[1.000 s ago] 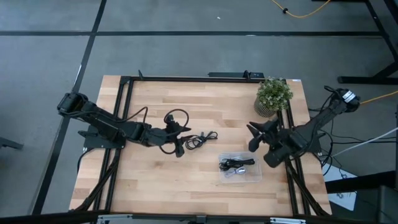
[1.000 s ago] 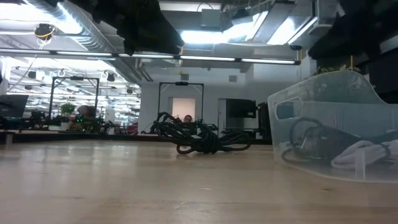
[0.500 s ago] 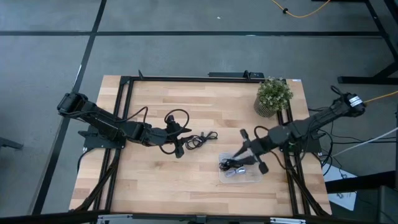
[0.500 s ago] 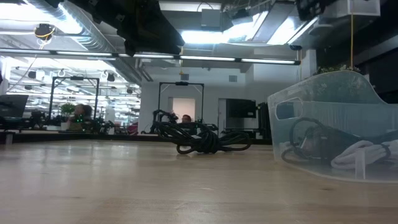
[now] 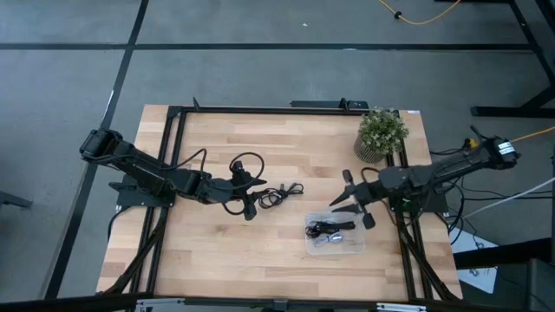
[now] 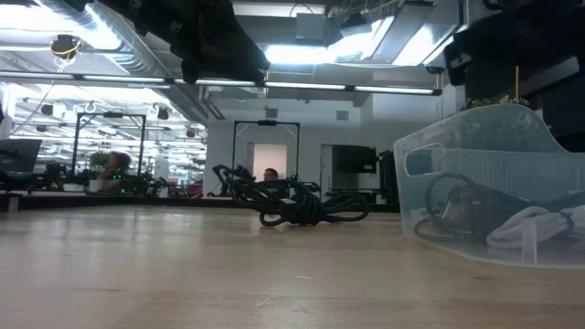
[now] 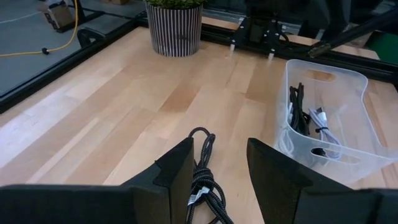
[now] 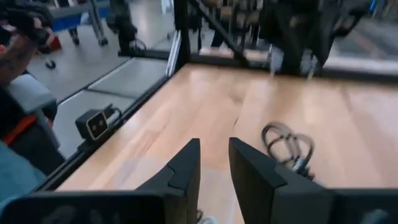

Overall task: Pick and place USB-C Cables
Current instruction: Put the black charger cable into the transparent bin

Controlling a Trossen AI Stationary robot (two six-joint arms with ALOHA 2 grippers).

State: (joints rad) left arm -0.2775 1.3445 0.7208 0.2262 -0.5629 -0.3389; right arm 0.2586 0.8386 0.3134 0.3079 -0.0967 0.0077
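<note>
The right hand [image 5: 351, 201], fingers spread and empty, has pulled back from over the clear bin [image 5: 354, 247] toward the potted plant [image 5: 381, 133]. The left hand [image 5: 251, 192], spread, straddles a black USB-C cable [image 5: 279, 194] mid-table; more cables [image 5: 329, 230] lie binned. Bare table [image 5: 217, 251] lies nearer.

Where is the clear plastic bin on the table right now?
In the high view the clear plastic bin sits right of the table's middle, toward the near edge, just below the right gripper, with cables inside.
</note>
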